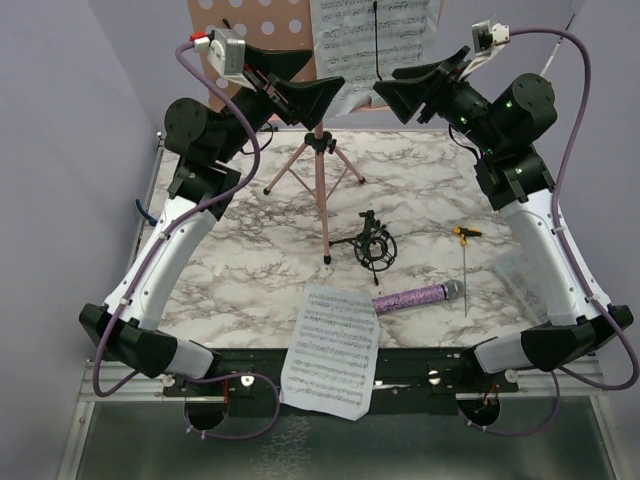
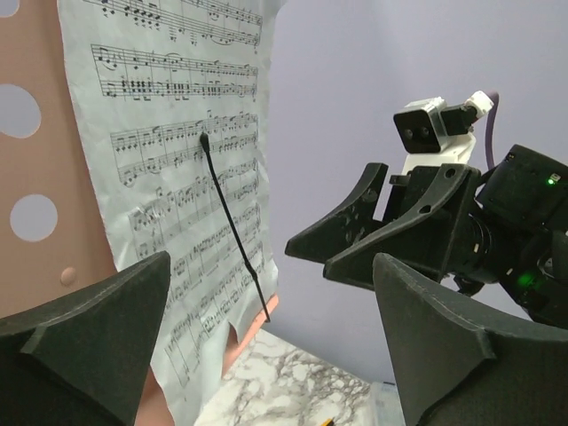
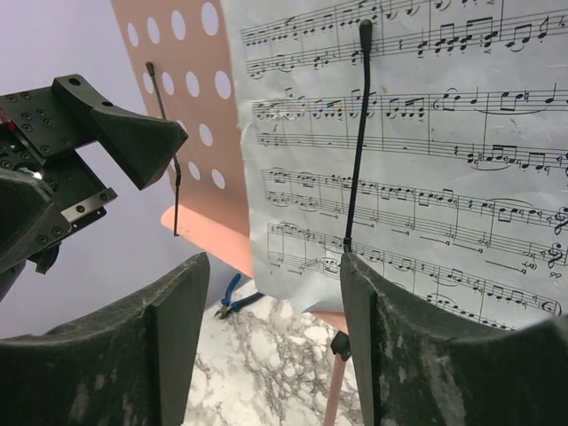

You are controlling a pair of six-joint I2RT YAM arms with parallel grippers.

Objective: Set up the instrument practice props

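The pink music stand (image 1: 250, 25) stands on tripod legs (image 1: 318, 165) at the back of the table. One sheet-music page (image 1: 375, 35) rests on its right half under a black wire arm; it also shows in the left wrist view (image 2: 177, 133) and the right wrist view (image 3: 426, 160). A second page (image 1: 332, 345) lies over the front edge. The purple microphone (image 1: 415, 297) and the black shock-mount (image 1: 373, 245) lie mid-table. My left gripper (image 1: 325, 72) and right gripper (image 1: 387, 82) are both open and empty, raised, facing each other in front of the stand's lower edge.
A yellow-handled screwdriver (image 1: 465, 250) lies right of the shock-mount. Blue-handled pliers (image 3: 232, 297) lie on the marble at the table's left edge. Purple walls close in the back and left. The black mounting rail (image 1: 420, 365) runs along the front edge.
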